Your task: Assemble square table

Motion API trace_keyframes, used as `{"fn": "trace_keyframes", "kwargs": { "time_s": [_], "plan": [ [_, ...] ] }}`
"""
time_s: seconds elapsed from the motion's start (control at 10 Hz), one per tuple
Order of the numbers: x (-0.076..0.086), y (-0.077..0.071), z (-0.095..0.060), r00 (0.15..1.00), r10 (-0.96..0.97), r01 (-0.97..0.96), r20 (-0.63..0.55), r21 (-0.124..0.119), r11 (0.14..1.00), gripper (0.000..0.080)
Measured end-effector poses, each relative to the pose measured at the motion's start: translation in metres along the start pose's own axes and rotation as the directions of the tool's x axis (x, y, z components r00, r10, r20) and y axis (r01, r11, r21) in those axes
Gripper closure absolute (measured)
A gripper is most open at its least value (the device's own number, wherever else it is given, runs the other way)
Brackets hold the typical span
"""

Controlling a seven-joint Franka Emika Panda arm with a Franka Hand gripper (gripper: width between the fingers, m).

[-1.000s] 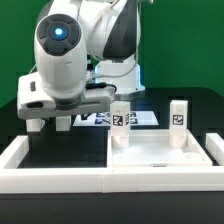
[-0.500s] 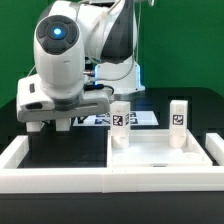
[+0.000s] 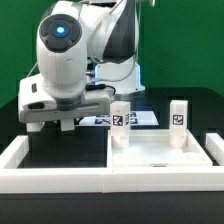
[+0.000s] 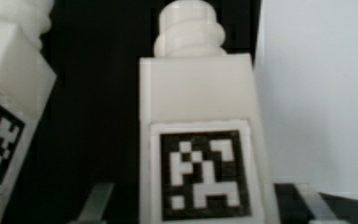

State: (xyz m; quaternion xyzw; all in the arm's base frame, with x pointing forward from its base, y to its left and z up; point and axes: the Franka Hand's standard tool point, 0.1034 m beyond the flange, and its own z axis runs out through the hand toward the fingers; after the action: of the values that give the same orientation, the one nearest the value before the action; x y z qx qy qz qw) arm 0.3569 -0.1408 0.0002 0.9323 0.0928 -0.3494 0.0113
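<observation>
My arm (image 3: pixel 60 60) is hunched fwd on the exterior view's left, wrist pointing down at a slant. The gripper (image 3: pixel 52 124) hangs low over the black work table (image 3: pixel 70 152), behind the long low white border wall (image 3: pixel 60 180).

Wrist view: a short white plastic leg with a black-and-white tag (image 4: pixel 201 120) lies lengthwise between my fingers (image 4: pixel 91 203), tag facing the cam and threaded tip pointing away. The jaws are partly closed, one finger on each side of the leg, and I've got hold of it. The pads are pressed on the leg, though that strip of the pic is blurry. A second tagged white leg (image 4: pixel 7 100) lies just beside the first.

The white plastic square slab (image 3: pixel 160 152) sits flat on the exterior view's right, inside the wall. Two more white tagged legs (image 3: pixel 120 117) (image 3: pixel 178 114) stand upright at its far corners. The marker board (image 3: pixel 140 119) lies behind them.

Vs 1 s ago: my wrist and hand have barely moved, so they cover about as much of the marker board's near end. Height approx the same. Slab and upright legs haven't moved.
</observation>
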Motion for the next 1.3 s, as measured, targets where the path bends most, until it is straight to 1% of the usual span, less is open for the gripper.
{"fn": "trace_keyframes", "kwargs": {
  "time_s": [0.3, 0.4, 0.5, 0.6, 0.7, 0.8, 0.9, 1.0, 1.1, 1.2, 1.3],
  "plan": [
    [0.000, -0.001, -0.001, 1.000, -0.005, 0.005, 0.002, 0.002, 1.000, 0.0511],
    [0.001, -0.003, -0.006, 1.000, -0.023, 0.023, 0.010, 0.018, 1.000, 0.0511],
    [0.001, -0.008, -0.018, 0.999, -0.035, 0.035, 0.016, 0.020, 0.999, 0.0511],
    [-0.003, -0.018, -0.038, 0.999, -0.042, 0.040, 0.034, 0.037, 0.999, 0.0509],
    [-0.007, -0.024, -0.055, 0.999, -0.033, 0.031, 0.032, 0.065, 0.997, 0.0509],
    [-0.012, -0.026, -0.071, 0.999, -0.032, 0.029, 0.036, 0.078, 0.997, 0.0509],
    [-0.015, -0.027, -0.087, 0.999, -0.032, 0.031, 0.018, 0.077, 0.997, 0.0509],
    [-0.013, -0.026, -0.084, 1.000, -0.030, 0.030, -0.004, 0.070, 0.997, 0.0509],
    [-0.012, -0.025, -0.084, 0.999, -0.031, 0.031, -0.009, 0.068, 0.997, 0.0509],
    [-0.008, -0.023, -0.087, 0.999, -0.029, 0.031, -0.041, 0.059, 0.998, 0.0509],
    [-0.002, -0.022, -0.090, 0.993, -0.029, 0.035, -0.110, 0.055, 0.998, 0.0509]
  ]
}}
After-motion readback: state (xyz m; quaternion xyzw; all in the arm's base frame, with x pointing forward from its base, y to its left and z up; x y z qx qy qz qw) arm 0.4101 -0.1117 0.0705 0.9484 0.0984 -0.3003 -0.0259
